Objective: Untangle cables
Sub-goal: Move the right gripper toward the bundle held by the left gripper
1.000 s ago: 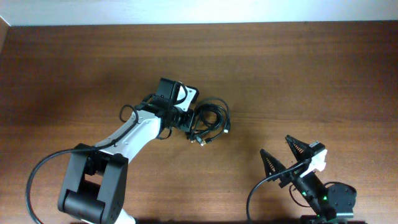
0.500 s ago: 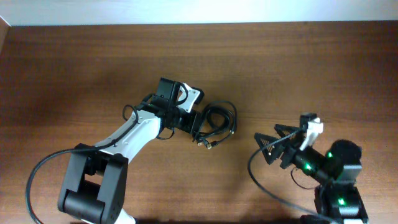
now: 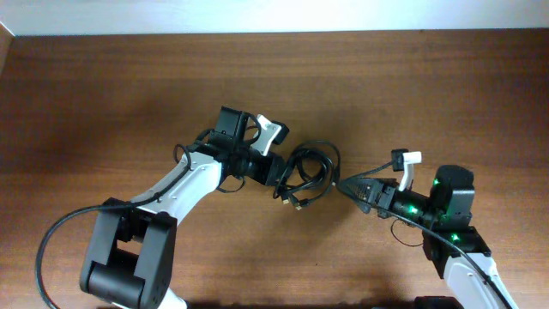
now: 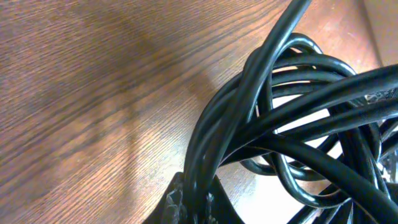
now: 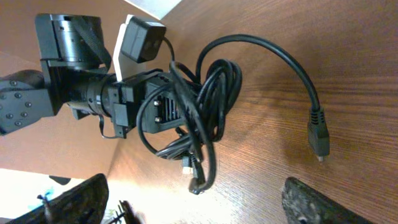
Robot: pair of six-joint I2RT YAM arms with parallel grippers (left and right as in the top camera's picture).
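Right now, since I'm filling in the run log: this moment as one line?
left gripper: shut on cables | right gripper: open, empty, beside cables | cables: tangled, held up off table

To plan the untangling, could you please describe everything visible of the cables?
The cables are thin, glossy black cords, looped and knotted into one loose bundle above the middle of the wooden table. The left fingers are shut on one side of it. One strand arcs free and ends in a black plug with a metal tip, hanging above the wood. Other small plug ends stick out of the bundle.
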